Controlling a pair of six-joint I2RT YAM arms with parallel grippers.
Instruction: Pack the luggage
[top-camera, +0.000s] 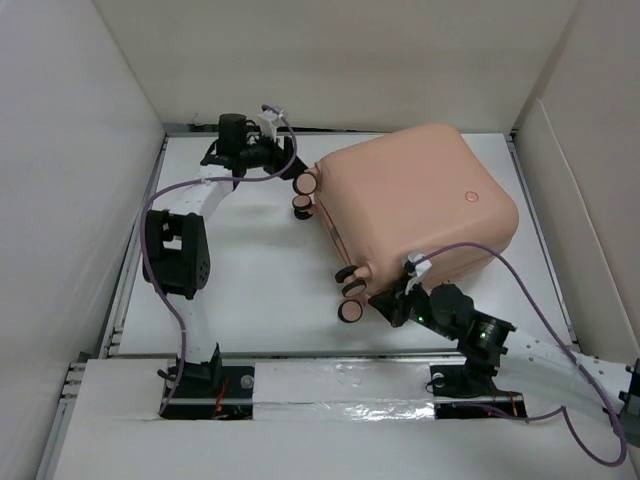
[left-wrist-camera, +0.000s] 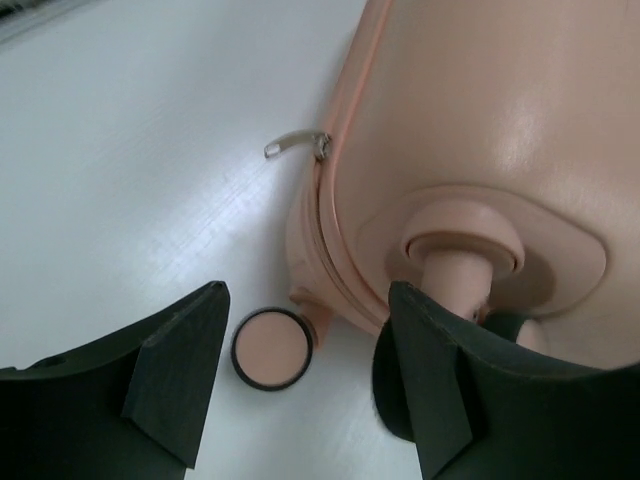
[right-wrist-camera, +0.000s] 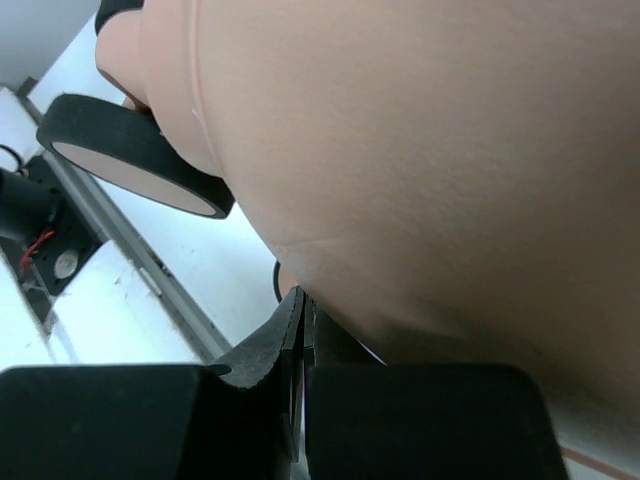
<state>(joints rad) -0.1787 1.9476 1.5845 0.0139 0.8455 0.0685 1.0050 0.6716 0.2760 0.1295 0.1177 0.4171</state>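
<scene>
Luggage (top-camera: 420, 200), left end effector (left-wrist-camera: 305, 320) low and agape near wheel (left-wrist-camera: 270, 348), right end effector (right-wrist-camera: 300, 310) closed alongside.

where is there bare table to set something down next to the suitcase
Largest bare patch: the table middle, bordered by the left arm, the wheels of the luggage and the near rail. A thin strip runs between the luggage and the right wall. Crowded: the far corner at the left pincer, the near edge at the right pincer.
</scene>
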